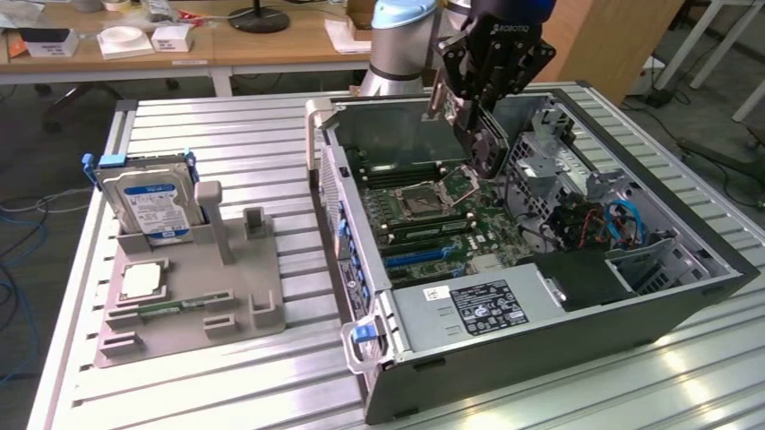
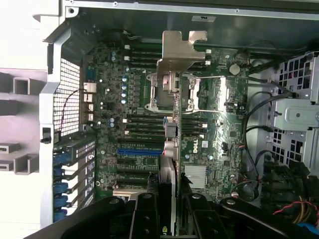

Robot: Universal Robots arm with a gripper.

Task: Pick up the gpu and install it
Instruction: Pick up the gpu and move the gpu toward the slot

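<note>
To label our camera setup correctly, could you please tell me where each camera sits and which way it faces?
Exterior view: off the arm, raised beside the table, looking obliquely down into the open computer case; the arm and gripper show, holding the gpu above it.
Wrist view: on the wrist, looking straight down along the jaws at the motherboard; the black jaws show, clamping the gpu seen edge-on.
Both share the gripper, gpu, motherboard and case interior.

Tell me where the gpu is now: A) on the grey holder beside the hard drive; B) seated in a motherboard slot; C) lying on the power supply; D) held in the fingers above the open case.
D: the fingers grip the gpu edge-on, hanging above the motherboard in the open case.
</note>
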